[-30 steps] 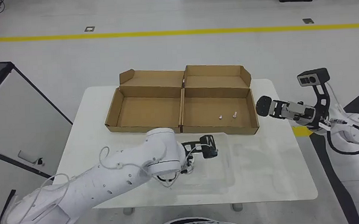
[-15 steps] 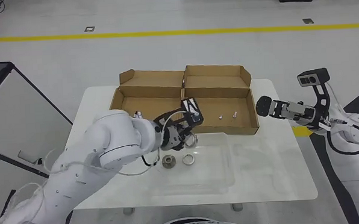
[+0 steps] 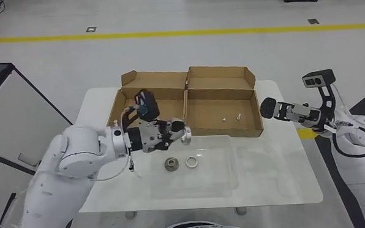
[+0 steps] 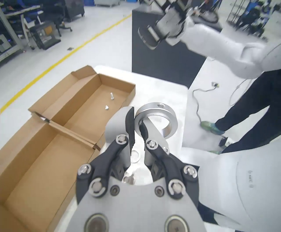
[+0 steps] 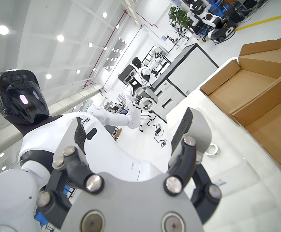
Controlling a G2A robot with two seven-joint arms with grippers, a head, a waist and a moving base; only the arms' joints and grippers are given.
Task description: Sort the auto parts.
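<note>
My left gripper (image 4: 137, 123) is shut on the rim of a silver metal ring (image 4: 162, 109), one finger inside the ring and one outside. In the top view the ring (image 3: 185, 135) hangs just in front of the divide between two open cardboard boxes. The left box (image 3: 149, 112) has a bare floor. The right box (image 3: 207, 116) holds two small bolts (image 3: 224, 119) (image 3: 238, 117). A flanged metal part (image 3: 170, 163) and a second ring (image 3: 191, 162) lie on the table in front of the held ring. My right gripper (image 5: 134, 123) is open and holds nothing; it hovers past the table's right edge (image 3: 267, 108).
A clear plastic tray (image 3: 215, 171) lies on the white table (image 3: 277, 171) in front of the boxes. Each box has a raised lid flap (image 3: 218, 77) along its far side. A light grey cabinet (image 3: 11, 115) stands to the left of the table.
The left arm has swung from over the tray toward the left, carrying the ring up to the boxes' front wall and uncovering the two parts on the table. The right arm has kept still.
</note>
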